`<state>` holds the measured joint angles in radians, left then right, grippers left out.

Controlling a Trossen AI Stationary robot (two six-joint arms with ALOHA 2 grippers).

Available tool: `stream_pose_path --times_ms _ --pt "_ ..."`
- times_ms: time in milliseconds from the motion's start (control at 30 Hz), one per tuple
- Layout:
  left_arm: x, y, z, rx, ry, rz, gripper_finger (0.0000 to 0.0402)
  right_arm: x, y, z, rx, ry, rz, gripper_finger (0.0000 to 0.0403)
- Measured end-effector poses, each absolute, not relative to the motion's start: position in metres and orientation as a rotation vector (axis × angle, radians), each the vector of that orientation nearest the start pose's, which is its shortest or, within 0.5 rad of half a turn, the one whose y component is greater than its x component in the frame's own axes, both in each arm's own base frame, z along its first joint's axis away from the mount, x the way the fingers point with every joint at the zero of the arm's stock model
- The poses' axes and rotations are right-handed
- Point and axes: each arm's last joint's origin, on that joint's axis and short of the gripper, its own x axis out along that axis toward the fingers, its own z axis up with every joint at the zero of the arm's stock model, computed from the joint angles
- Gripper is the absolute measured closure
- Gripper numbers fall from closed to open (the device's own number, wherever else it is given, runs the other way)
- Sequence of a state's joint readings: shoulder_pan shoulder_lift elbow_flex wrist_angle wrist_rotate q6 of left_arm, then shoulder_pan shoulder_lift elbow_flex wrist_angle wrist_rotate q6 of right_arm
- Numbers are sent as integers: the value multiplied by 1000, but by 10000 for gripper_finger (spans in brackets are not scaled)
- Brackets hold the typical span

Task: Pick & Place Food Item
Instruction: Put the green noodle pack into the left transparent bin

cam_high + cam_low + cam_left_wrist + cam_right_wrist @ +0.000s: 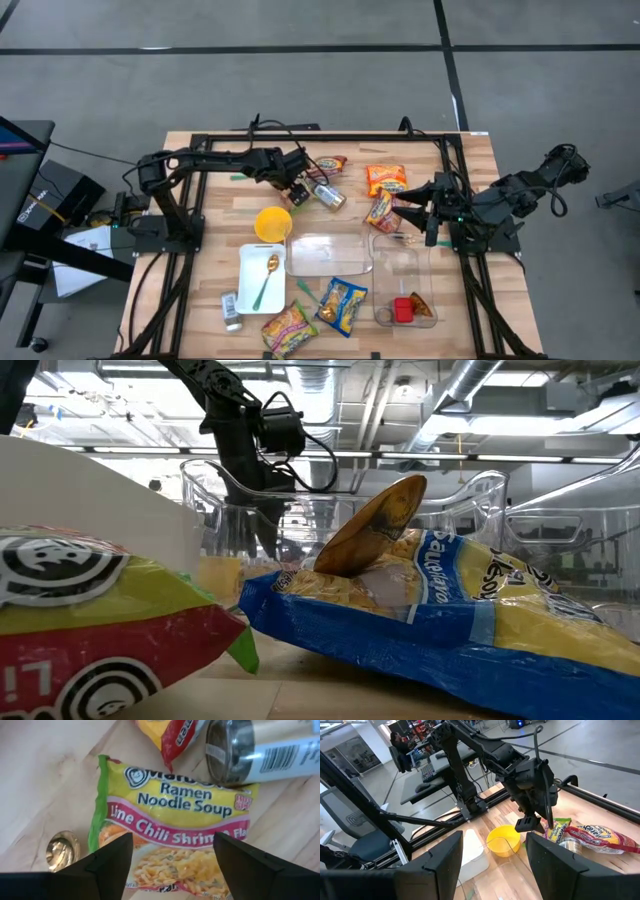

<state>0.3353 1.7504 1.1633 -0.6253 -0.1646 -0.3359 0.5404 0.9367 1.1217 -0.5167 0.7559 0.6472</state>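
A ramen noodle soup packet, yellow and pink with a green edge, lies flat on the wooden table. My left gripper hangs over it, pointing steeply down and open, one finger on each side of the packet's lower half; I see no touch. In the high view this gripper covers most of the packet. A silver can lies on its side at the packet's upper corner. My right gripper waits open, raised over the table's right half, with nothing between its fingers.
Beside the ramen lie a red-yellow packet, a gold spoon and a yellow bowl. Two orange packets lie mid-table. Nearer the front are clear containers, a white plate with a spoon, and more snack packets.
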Motion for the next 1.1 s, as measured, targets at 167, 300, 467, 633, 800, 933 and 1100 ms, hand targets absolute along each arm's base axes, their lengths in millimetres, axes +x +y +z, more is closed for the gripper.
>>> stream_pose_path --times_ms 167,300,467,633,800,933,1100 --pt "318 115 187 -387 1137 616 165 162 75 391 443 190 -275 192" --pt "316 114 183 -383 1150 615 178 162 75 391 444 195 -265 192" --pt "308 111 168 -388 1172 622 179 162 75 391 444 195 -265 192" --pt "307 112 165 -397 1160 630 183 162 75 391 444 195 -265 192" --pt "307 112 165 -400 1159 630 202 162 75 391 444 195 -266 192" --pt "306 114 165 -408 1157 636 232 162 75 391 444 195 -265 192" --pt "305 117 165 -423 1155 631 285 162 75 391 444 195 -265 192"
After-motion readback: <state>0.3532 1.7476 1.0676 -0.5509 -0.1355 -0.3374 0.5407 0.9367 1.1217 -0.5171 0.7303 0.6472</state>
